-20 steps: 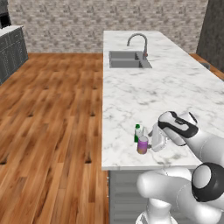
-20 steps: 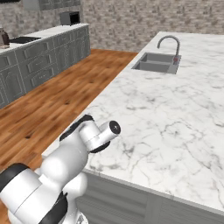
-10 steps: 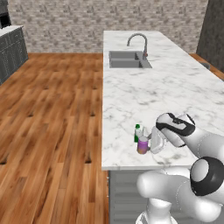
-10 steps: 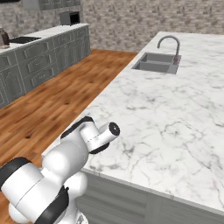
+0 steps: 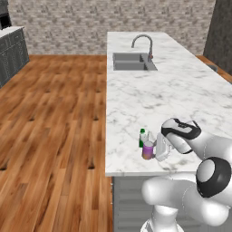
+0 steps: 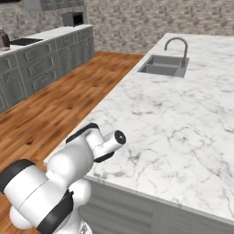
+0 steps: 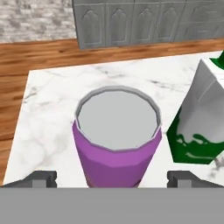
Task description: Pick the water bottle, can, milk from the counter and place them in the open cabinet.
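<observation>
can point(image 7: 116, 135): stands upright on the counter point(image 5: 181, 86) near its front corner, dead ahead of the gripper point(image 7: 112, 177) and centred between the two finger tips; its silvery top faces the hand view.
milk point(image 7: 199, 118): just beside the can, on the right in the hand view, looking barely apart from it; green base, white slanted top. In the left base view it sits a little further from the counter's front edge than the can point(image 5: 147, 150).
gripper: spread wide, one tip either side of the can, nothing between them gripped yet. In the left base view the hand point(image 5: 163, 146) sits low over the counter, right up against the can.
change: over the last second the hand has dropped and slid closer to the can; a second ago it stood a shade higher and further back. Can and milk have not shifted.
meaning: my reading is that the approach is almost done and the closing pinch on the can is next; none of the three items is stowed.
risk: the milk is so near that the finger on that side could nudge it as the tips go deeper.
bottle: I cannot pick it out here.
surroundings: sink point(image 5: 133, 61) far up the counter, well apart from the hand; wood floor point(image 5: 50, 127) beyond the counter's edge; arched-panel doors point(image 7: 131, 22) across the room ahead of the gripper.
</observation>
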